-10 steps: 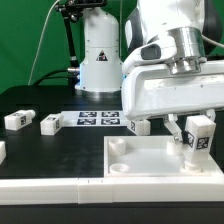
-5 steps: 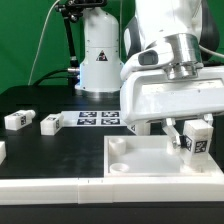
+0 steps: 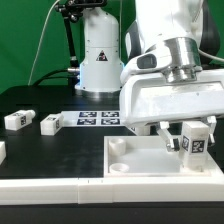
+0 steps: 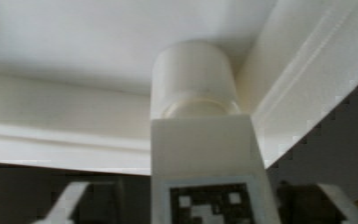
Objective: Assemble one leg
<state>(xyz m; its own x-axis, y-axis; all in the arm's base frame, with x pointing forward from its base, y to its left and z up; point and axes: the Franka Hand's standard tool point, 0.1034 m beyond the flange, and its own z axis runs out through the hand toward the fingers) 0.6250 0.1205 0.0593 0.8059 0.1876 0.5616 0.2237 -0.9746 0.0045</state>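
My gripper (image 3: 189,138) is opening around the leg (image 3: 195,143), a small white block with a black-and-white tag. The leg stands upright on the near corner of the white panel (image 3: 140,165) at the exterior view's right. In the wrist view the leg (image 4: 206,120) runs from between my fingers (image 4: 66,203) toward the panel (image 4: 69,110), with its round end close to the panel's edge. Its tag (image 4: 222,203) faces the camera. The leg touches the panel.
Two loose legs (image 3: 15,119) (image 3: 50,123) lie on the black table at the exterior view's left, and part of another shows at the left edge (image 3: 2,150). The marker board (image 3: 98,119) lies behind the panel. A white robot base (image 3: 98,60) stands at the back.
My gripper has moved down and slightly toward the exterior view's left with the leg in it, closer to the panel's corner.
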